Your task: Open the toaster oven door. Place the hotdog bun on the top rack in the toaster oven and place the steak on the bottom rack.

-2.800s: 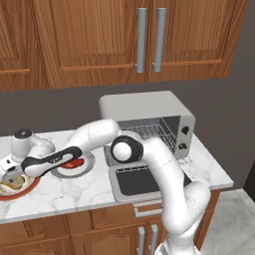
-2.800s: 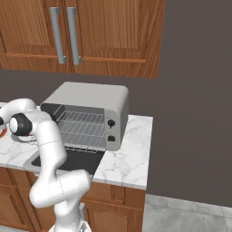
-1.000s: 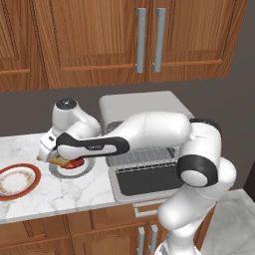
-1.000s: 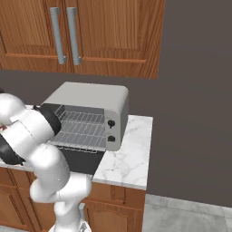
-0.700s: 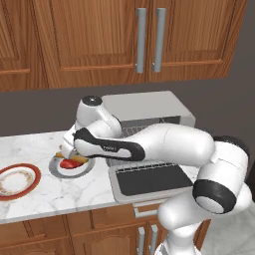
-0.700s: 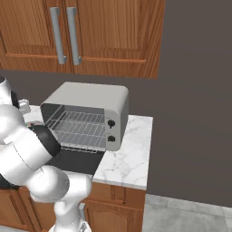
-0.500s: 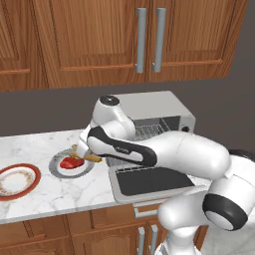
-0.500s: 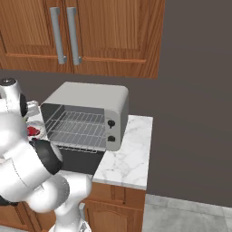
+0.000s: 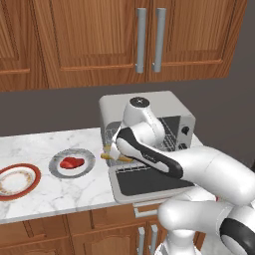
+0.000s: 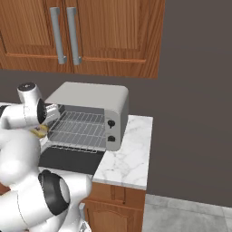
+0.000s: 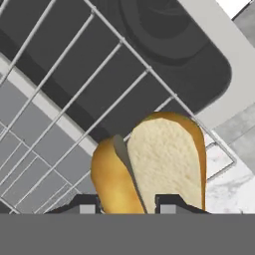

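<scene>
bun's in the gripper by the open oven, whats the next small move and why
Probably carry the hotdog bun sideways into the toaster oven over the top rack. The gripper is shut on the bun at the oven's left front corner, above the lowered toaster oven door, so the bun is not yet over the rack. The steak waits on its plate.

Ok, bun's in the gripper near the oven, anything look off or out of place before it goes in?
Nothing stands out. The gripper holds the bun at the left of the oven, whose door lies fully open and flat. The steak sits on its plate, and the racks look level.
</scene>
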Controlling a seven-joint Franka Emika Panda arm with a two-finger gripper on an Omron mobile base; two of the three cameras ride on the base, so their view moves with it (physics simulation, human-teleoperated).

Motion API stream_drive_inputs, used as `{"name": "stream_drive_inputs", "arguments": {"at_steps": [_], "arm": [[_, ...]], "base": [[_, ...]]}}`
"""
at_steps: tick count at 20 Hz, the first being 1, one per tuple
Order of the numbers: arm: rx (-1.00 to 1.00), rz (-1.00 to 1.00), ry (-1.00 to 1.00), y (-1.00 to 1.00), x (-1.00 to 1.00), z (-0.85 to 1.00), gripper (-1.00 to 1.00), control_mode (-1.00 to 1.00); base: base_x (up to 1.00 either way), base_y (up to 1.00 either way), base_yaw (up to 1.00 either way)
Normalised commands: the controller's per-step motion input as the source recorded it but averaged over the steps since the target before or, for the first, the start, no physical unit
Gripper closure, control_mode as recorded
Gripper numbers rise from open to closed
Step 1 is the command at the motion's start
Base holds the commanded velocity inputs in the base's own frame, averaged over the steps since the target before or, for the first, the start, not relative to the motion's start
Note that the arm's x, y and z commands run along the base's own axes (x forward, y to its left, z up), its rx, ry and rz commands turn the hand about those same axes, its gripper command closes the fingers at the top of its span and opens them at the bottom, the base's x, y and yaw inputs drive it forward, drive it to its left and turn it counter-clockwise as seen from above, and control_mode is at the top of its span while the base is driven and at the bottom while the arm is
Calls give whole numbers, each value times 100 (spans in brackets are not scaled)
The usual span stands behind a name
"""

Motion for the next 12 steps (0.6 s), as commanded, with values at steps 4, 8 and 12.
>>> {"name": "stream_drive_inputs", "arguments": {"at_steps": [4,8,12], "arm": [[-16,9,0,-71,14,2,100,-100],[-16,10,0,-63,6,0,100,-100],[-5,6,0,-34,26,-1,100,-100]], "base": [[0,0,0],[0,0,0],[0,0,0]]}}
